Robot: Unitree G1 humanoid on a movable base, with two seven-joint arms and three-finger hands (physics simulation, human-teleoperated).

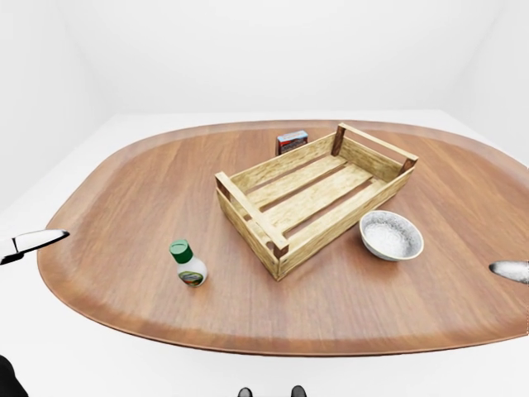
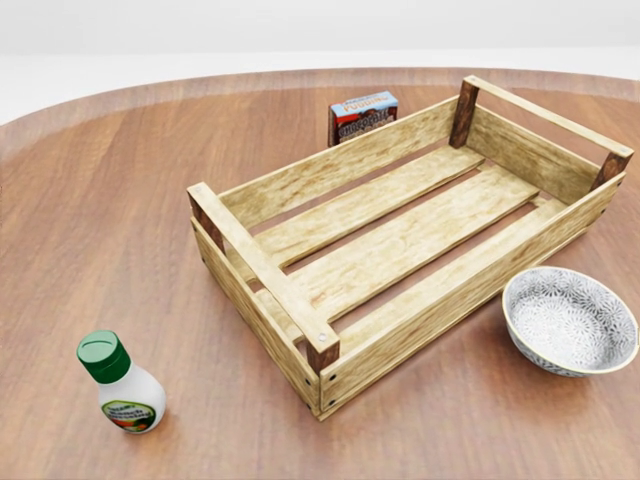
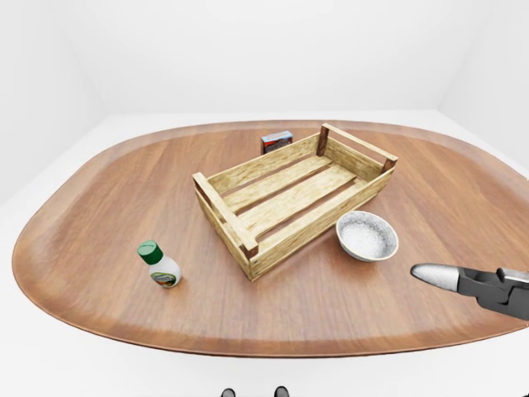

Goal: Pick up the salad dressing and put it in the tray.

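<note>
The salad dressing bottle is standing upright on the wooden table, well apart from both hands and not being touched by either. In the eye views it is sitting to the left of the tray, a slatted wooden crate with nothing in it.

The left hand is showing only as a pale tip at the left edge of the left-eye view, off the table rim. The bottle is lying to the right of those fingers and well away from them. Whether these fingers are spread or pressed together cannot be told.

The right hand is entering the right-eye view from the right, one pale finger pointing left. It is pinching nothing; the rest of its posture cannot be told. The patterned bowl is sitting just up and to the left of that fingertip, with the tray beyond it and the bottle farthest off.

The bottle is judged to be light, rigid plastic with a smooth, possibly slippery body and a rounded base that could tip. Taking hold around the narrow shoulder beneath the green cap is advisable. A small box is standing beyond the tray.
</note>
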